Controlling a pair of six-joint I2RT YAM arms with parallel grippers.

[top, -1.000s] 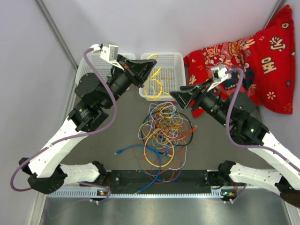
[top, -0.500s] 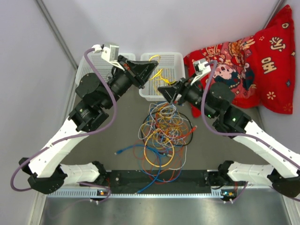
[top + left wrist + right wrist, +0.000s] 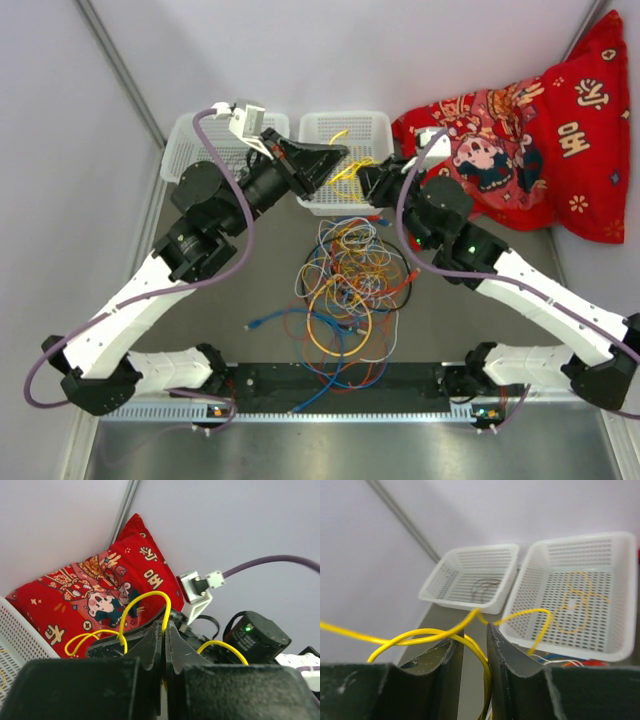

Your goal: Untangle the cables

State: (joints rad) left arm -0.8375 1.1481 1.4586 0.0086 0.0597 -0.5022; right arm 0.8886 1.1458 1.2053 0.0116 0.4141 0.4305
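Observation:
A tangle of thin cables (image 3: 350, 280) in yellow, orange, blue, white, red and black lies mid-table. My left gripper (image 3: 337, 157) hangs over the right white basket (image 3: 383, 125). In the left wrist view it (image 3: 165, 624) is shut on a yellow cable (image 3: 145, 595) that loops above its tips. My right gripper (image 3: 366, 180) is just right of it, tip to tip. In the right wrist view its jaws (image 3: 471, 634) stand apart, with the same yellow cable (image 3: 420, 639) running down between them. Another yellow cable (image 3: 575, 600) lies in that basket.
A second white basket (image 3: 185, 135) stands left of the first; it also shows in the right wrist view (image 3: 465, 605). A red printed cushion (image 3: 540, 130) fills the far right corner. Loose blue and red cable ends (image 3: 262, 322) trail toward the near edge.
My right arm has swung left from the cushion side until its gripper meets the left gripper over the basket. The left gripper has shifted slightly right and down, holding the yellow cable.

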